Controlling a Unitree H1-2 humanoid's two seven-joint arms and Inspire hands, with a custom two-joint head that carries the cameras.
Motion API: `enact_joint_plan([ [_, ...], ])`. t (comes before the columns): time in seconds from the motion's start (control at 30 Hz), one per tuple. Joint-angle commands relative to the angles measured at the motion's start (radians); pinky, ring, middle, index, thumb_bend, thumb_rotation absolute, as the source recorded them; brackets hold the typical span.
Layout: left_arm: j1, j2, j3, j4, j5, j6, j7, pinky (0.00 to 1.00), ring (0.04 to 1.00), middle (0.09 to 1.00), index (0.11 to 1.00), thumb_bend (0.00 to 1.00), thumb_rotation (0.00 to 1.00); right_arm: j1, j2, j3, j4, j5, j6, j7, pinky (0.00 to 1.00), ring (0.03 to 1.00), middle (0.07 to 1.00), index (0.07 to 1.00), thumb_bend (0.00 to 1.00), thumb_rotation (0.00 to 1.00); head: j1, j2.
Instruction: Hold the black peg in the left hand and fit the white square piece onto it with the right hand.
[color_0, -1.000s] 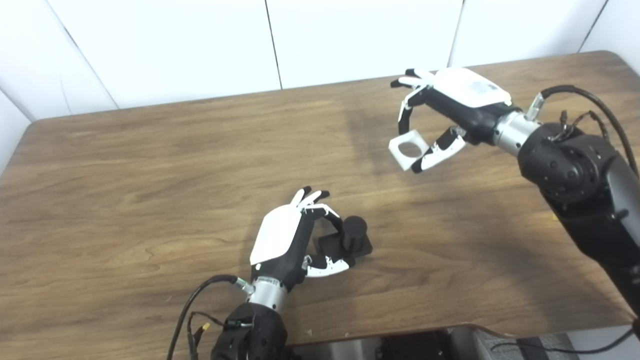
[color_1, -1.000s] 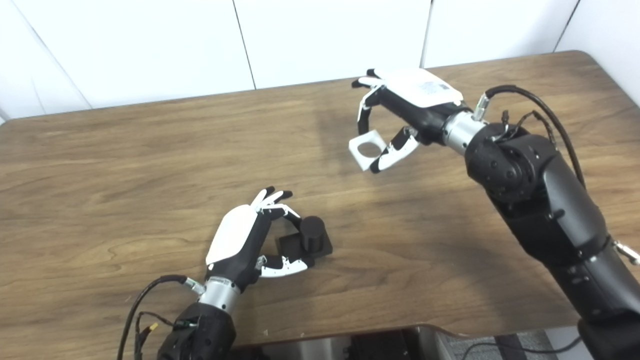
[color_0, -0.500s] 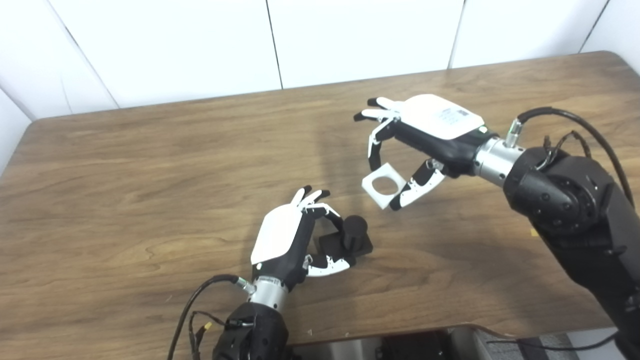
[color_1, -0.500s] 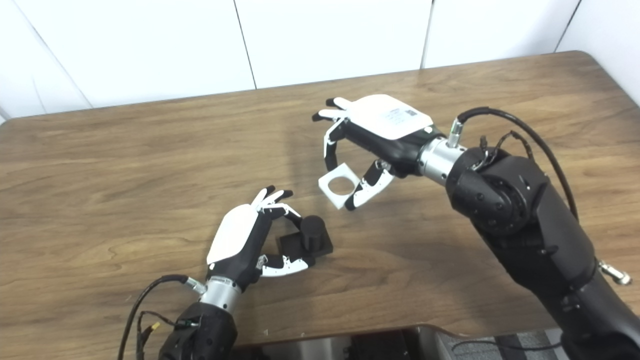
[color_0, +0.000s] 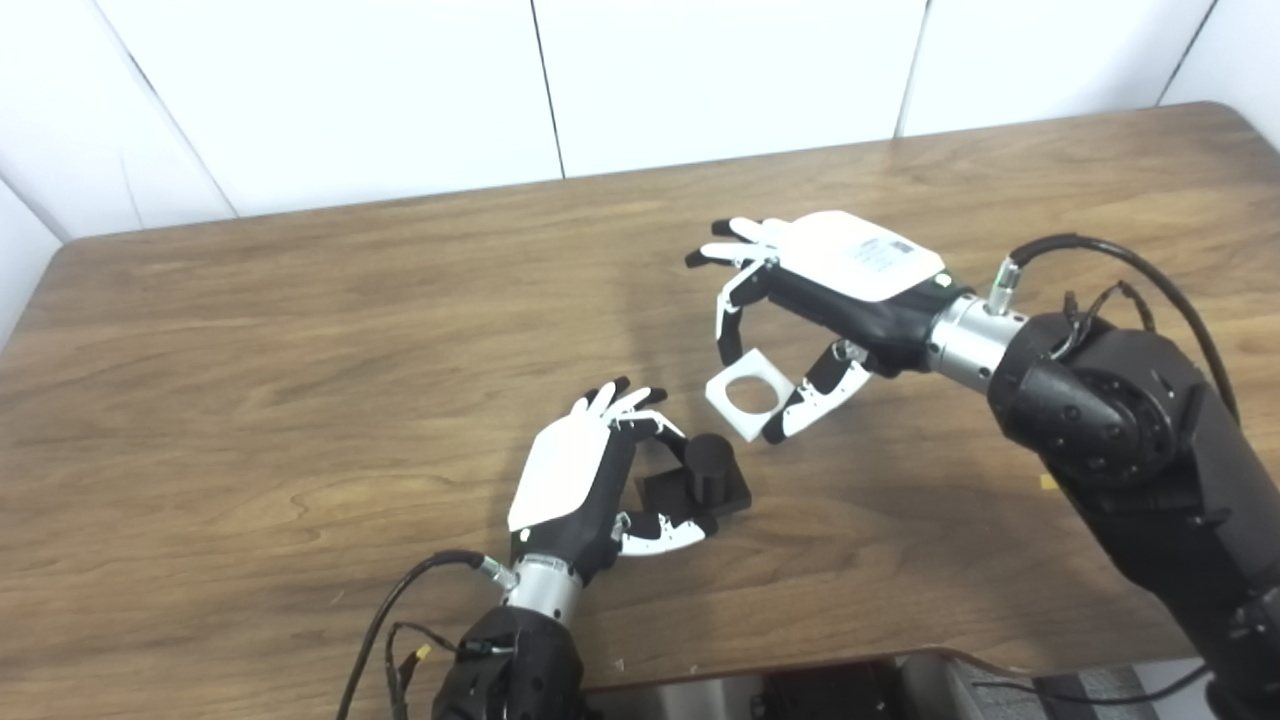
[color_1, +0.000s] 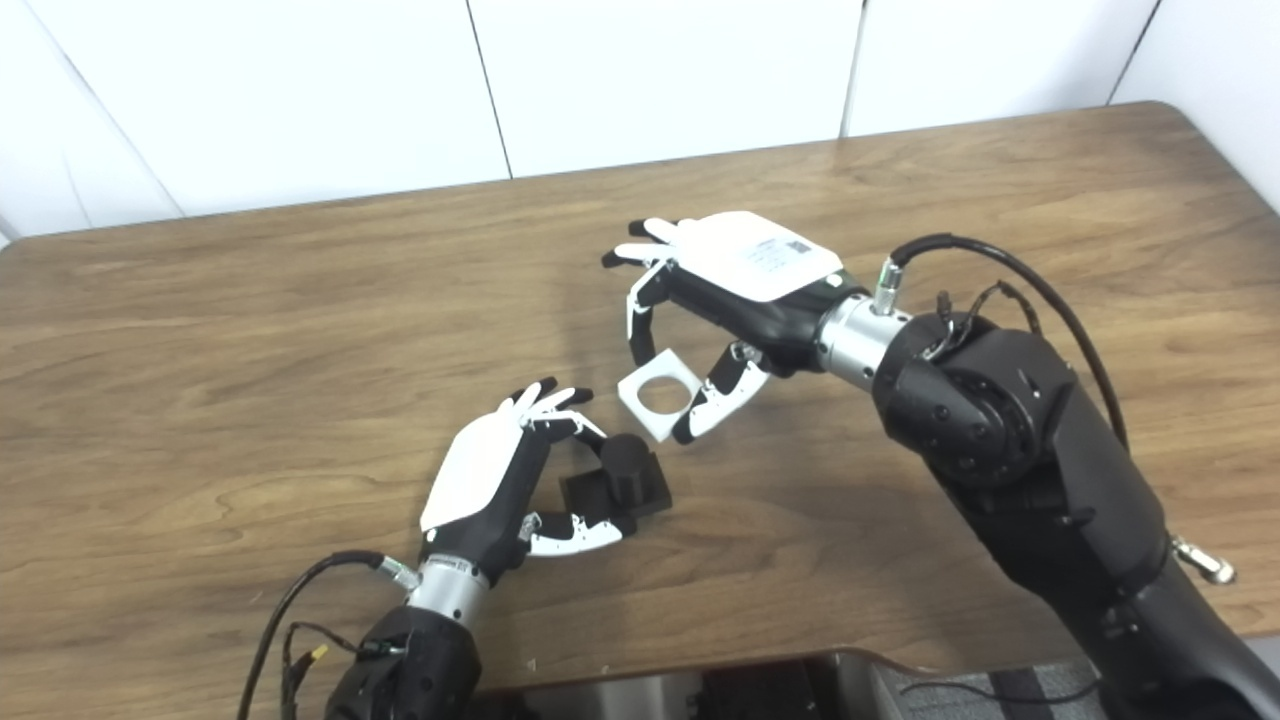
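The black peg (color_0: 708, 466), a short cylinder on a square black base, sits near the table's front middle. My left hand (color_0: 590, 478) is shut on its base, thumb at the front and fingers at the back, with the peg top left bare. The white square piece (color_0: 748, 393) has a round hole through it. My right hand (color_0: 820, 300) is shut on it, holding it in the air tilted, just up and to the right of the peg. A small gap separates the piece from the peg.
The wooden table (color_0: 300, 330) spreads wide to the left and behind the hands. A white panelled wall (color_0: 540, 90) stands behind its far edge. The table's front edge (color_0: 760, 668) runs close below my left wrist.
My right hand has carried the white square piece down and to the left, from a little behind and to the right of the peg to just beside it. My left hand has shifted only slightly on the peg.
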Motion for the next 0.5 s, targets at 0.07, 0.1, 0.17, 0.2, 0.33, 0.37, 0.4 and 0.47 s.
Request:
enact_joint_plan([
  [0.07,-0.016,-0.001,-0.001,0.004,0.017,0.001,0.004,1.00,0.983,0.887,0.492,0.51,0.06,-0.029,0.003,-0.003,-0.025,-0.008,-0.025,-0.006,1.00,1.000,0.936,0.492,0.52,0.15,0.001,0.001],
  [0.1,-0.016,-0.001,-0.002,0.004,0.019,0.001,0.005,1.00,0.982,0.886,0.492,0.51,0.06,-0.029,0.003,0.001,-0.025,-0.011,-0.027,-0.003,1.00,1.000,0.936,0.492,0.52,0.15,0.001,0.001],
  [0.17,-0.018,0.000,-0.002,0.006,0.022,0.001,0.007,1.00,0.980,0.887,0.492,0.51,0.06,-0.030,0.003,0.010,-0.022,-0.015,-0.035,-0.001,0.99,1.000,0.932,0.492,0.52,0.15,0.002,0.001],
  [0.2,-0.018,-0.001,-0.001,0.007,0.019,0.001,0.007,1.00,0.980,0.887,0.492,0.51,0.06,-0.030,0.003,0.014,-0.020,-0.015,-0.039,-0.002,0.99,1.000,0.931,0.492,0.52,0.15,0.001,0.001],
  [0.33,-0.020,0.000,0.000,0.004,0.020,0.006,0.002,1.00,0.983,0.888,0.492,0.51,0.06,-0.028,0.012,0.031,-0.012,-0.017,-0.051,-0.005,0.98,1.000,0.928,0.492,0.52,0.15,0.002,0.001],
  [0.37,-0.021,0.000,0.000,0.004,0.022,0.008,0.001,1.00,0.983,0.889,0.492,0.51,0.06,-0.027,0.014,0.034,-0.009,-0.019,-0.057,-0.007,0.98,1.000,0.927,0.492,0.52,0.15,0.002,0.001],
  [0.4,-0.021,0.000,0.001,0.005,0.019,0.007,0.002,1.00,0.983,0.889,0.492,0.51,0.06,-0.025,0.017,0.038,-0.005,-0.022,-0.064,-0.011,0.98,1.000,0.925,0.492,0.52,0.15,0.002,0.002],
  [0.47,-0.021,-0.001,0.002,0.006,0.017,0.006,0.005,1.00,0.984,0.889,0.492,0.51,0.06,-0.019,0.022,0.043,-0.001,-0.025,-0.077,-0.018,0.97,1.000,0.923,0.491,0.53,0.15,0.003,0.002],
])
